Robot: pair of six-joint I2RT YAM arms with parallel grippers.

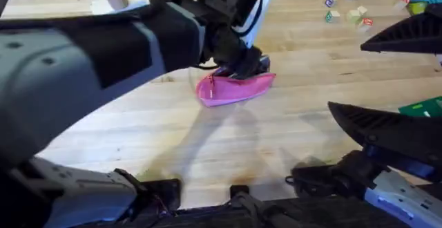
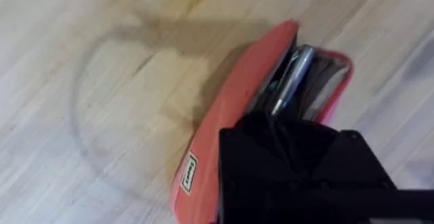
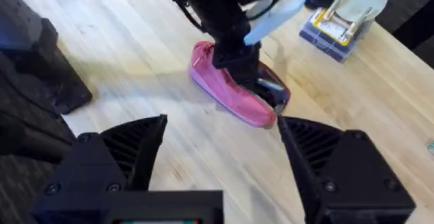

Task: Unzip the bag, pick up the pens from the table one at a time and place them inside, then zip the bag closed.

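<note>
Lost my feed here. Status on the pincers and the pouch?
Left pincer down at open bag, pen in the mouth. Right pincer open, holding nothing, standing off. Nothing in the way.

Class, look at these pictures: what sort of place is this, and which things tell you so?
Probably a robot lab workbench: a wooden table, two robot arms, the left gripper over an open pink bag with a pen inside, and toy blocks at the far edge.

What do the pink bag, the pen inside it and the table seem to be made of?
The bag looks like soft matte fabric: it sags and carries a small sewn label. The pen seems metal or glossy plastic, since its grey barrel shows bright highlights. The table looks like light wood with a smooth finish, showing joined planks and grain.
</note>
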